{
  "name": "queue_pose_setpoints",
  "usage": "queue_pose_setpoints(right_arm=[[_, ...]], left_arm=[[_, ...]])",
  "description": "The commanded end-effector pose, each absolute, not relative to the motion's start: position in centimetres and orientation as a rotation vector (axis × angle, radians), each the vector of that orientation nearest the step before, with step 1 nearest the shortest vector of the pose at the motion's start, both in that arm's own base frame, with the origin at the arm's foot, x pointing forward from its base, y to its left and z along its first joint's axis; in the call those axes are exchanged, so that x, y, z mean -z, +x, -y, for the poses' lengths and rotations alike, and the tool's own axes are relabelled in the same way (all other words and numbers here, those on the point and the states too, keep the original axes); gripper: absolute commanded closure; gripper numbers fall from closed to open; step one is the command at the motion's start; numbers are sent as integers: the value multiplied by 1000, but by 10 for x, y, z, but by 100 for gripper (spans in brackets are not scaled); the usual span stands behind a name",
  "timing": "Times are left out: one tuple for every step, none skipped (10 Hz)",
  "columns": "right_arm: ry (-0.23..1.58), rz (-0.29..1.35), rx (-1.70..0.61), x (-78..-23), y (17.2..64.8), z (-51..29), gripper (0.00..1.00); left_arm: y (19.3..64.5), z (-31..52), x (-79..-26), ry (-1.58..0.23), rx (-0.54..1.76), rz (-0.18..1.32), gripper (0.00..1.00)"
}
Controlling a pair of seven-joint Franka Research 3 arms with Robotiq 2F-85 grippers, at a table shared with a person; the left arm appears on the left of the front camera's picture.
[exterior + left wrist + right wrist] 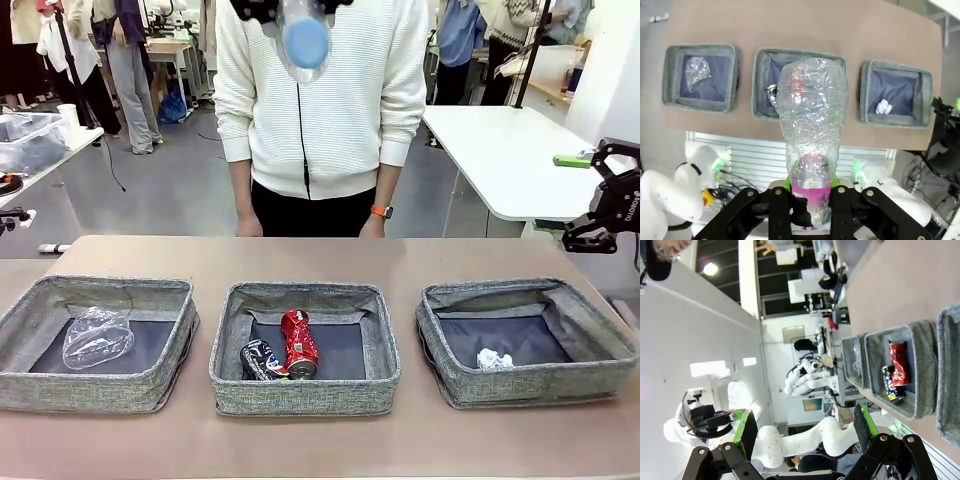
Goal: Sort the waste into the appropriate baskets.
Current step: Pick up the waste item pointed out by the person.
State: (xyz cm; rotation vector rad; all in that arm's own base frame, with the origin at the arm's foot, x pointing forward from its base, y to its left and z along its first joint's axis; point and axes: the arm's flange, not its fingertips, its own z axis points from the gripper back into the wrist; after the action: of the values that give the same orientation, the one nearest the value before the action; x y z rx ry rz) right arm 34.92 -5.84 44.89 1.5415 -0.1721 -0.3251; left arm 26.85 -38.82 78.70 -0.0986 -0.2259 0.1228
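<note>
Plastic bottle (812, 125) clamped in left claw (810, 200), above baskets (702, 77).

A brown table (300, 255) carries three grey fabric baskets in a row along its near side. Taking the middle basket (304, 398) as the landmark, the left basket (95, 390) sits to its left and the right basket (527, 385) to its right, each with a strip of bare tabletop between it and the middle one. Beyond the middle basket, the tabletop runs bare to the far edge.
</note>
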Motion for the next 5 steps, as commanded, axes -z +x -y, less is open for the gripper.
queue_pose_setpoints(right_arm=[[1556, 178, 321, -452, 349, 59, 0], [1556, 178, 321, -452, 349, 59, 0], [1556, 178, 321, -452, 349, 59, 0], [1556, 178, 321, -452, 349, 59, 0], [1556, 178, 321, -452, 349, 59, 0]], left_arm=[[267, 385, -769, -58, -164, 272, 78], [266, 383, -767, -65, -128, 258, 78], [270, 391, -779, -78, -128, 245, 78], [270, 391, -779, -78, -128, 245, 78], [270, 391, -779, -78, -128, 245, 78]])
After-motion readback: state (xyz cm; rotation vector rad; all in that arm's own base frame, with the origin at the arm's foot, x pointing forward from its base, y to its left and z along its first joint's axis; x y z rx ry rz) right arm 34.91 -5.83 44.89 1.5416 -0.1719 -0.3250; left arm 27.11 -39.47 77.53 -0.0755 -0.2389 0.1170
